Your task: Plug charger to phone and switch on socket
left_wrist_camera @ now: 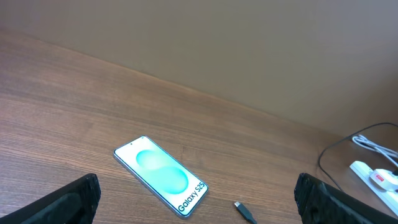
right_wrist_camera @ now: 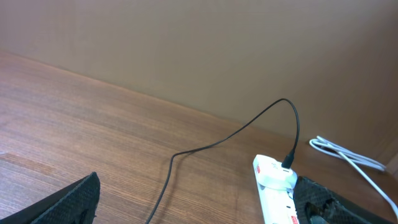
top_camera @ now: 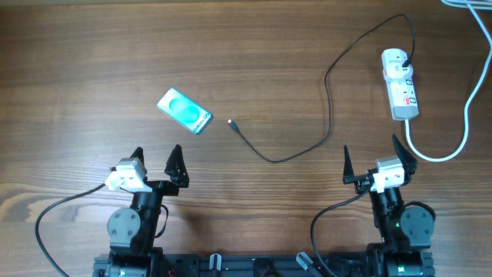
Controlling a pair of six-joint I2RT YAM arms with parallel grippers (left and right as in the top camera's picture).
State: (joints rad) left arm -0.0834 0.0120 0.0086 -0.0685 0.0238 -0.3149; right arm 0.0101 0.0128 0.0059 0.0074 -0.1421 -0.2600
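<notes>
Both grippers are held with fingers wide apart and nothing gripped: the left gripper [top_camera: 157,152] just nearer than the phone [top_camera: 184,111], the right gripper [top_camera: 372,148] well to the phone's right. The plug tip [top_camera: 231,121] of the charger [top_camera: 329,108] is seen just right of the phone, not touching. The light phone could be shoved away if the tip is pressed in unbraced, and the thin tip could be skewed by a loose pinch. On the socket [top_camera: 400,85], far right of the phone, the small switch could be missed. One phone, one charger, one socket and two grippers are counted.
</notes>
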